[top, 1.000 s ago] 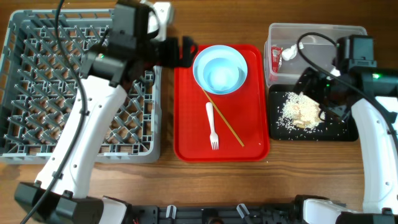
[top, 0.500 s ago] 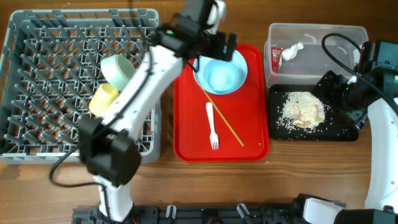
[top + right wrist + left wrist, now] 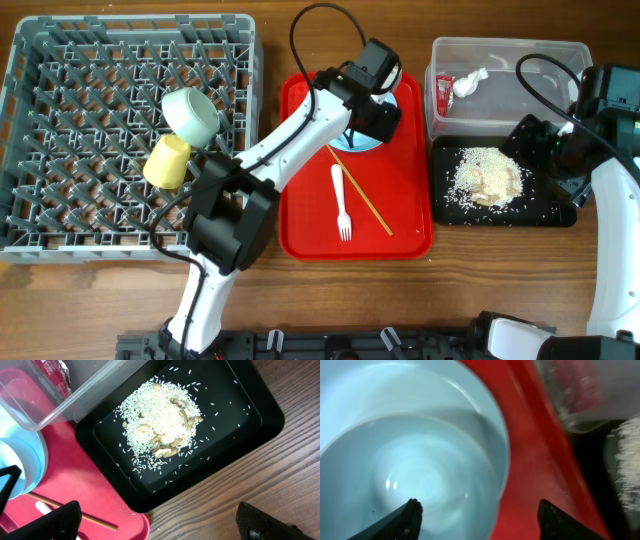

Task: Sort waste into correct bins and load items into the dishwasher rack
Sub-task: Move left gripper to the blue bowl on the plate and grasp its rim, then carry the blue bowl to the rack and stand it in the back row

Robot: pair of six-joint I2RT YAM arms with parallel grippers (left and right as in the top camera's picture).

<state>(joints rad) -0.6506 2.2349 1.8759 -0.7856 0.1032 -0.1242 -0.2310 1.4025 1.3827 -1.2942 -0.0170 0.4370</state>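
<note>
Wooden tabletop is occupied by grey rack, red tray and black tray. Left gripper is spread wide over light-blue bowl; right gripper is spread wide, nothing gripped.

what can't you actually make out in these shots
Light-blue bowl: cropped by the left wrist frame; overhead, the left arm covers most of it, so a plate beneath can't be confirmed.
Chopsticks: overhead, too thin to count; the upper end runs under the arm.
Red wrapper: right wrist, cut by the top edge; left wrist, blurred.
</note>
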